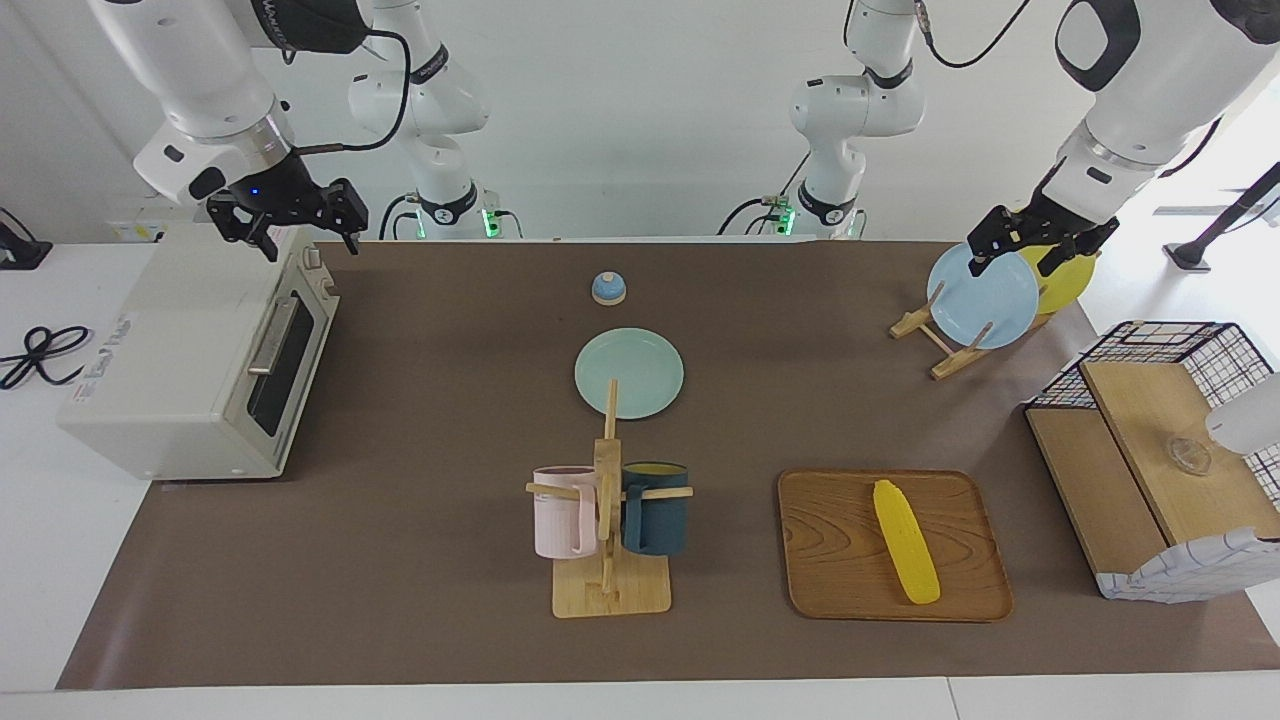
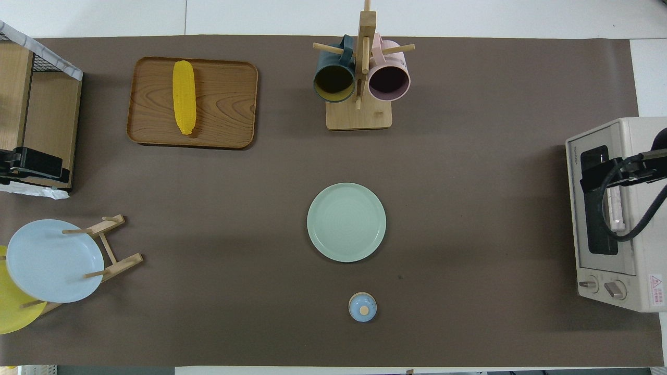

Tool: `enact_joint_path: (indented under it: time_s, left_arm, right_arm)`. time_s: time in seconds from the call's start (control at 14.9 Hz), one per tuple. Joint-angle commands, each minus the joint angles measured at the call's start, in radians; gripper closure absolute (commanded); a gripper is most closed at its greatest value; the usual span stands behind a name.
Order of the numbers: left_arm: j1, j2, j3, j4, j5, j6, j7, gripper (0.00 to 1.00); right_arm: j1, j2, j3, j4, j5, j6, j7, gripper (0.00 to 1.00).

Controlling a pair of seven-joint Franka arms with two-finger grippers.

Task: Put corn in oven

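Right gripper [image 1: 296, 226] was open, up over the oven [image 1: 195, 365], whose door was shut. Corn [image 1: 906, 541] lay on the tray [image 1: 840, 560]. Left gripper [image 1: 1035, 246] was open, up beside the plate rack [image 1: 945, 345].

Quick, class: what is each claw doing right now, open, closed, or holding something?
Left claw: open, holding nothing, up beside the wooden plate rack.
Right claw: open, holding nothing, up over the boxy off-white toaster oven.
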Motion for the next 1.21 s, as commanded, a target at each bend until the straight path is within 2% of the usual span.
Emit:
enact_joint_path:
  time_s: [0.0, 0.47, 0.74, 0.94, 1.14]
  left_arm:
    - [-0.016, -0.022, 0.007, -0.025, 0.024, 0.019, 0.002, 0.0]
    - [-0.015, -0.028, 0.007, -0.024, 0.011, 0.049, -0.01, 0.0]
    - [-0.016, -0.005, 0.006, -0.022, 0.011, 0.158, -0.014, 0.0]
    - [-0.059, 0.11, 0.004, 0.031, 0.007, 0.204, -0.013, 0.0]
    - [-0.062, 0.32, 0.001, 0.157, -0.033, 0.241, -0.011, 0.0]
  right_arm:
    - [-0.013, -0.012, 0.002, -0.014, 0.029, 0.01, 0.019, 0.0]
    - [-0.012, -0.012, 0.002, -0.014, 0.029, 0.01, 0.019, 0.0]
    - [-0.012, -0.012, 0.002, -0.014, 0.029, 0.01, 0.019, 0.0]
    - [-0.012, -0.012, 0.002, -0.014, 0.029, 0.01, 0.019, 0.0]
    - [-0.012, -0.012, 0.002, -0.014, 0.029, 0.01, 0.019, 0.0]
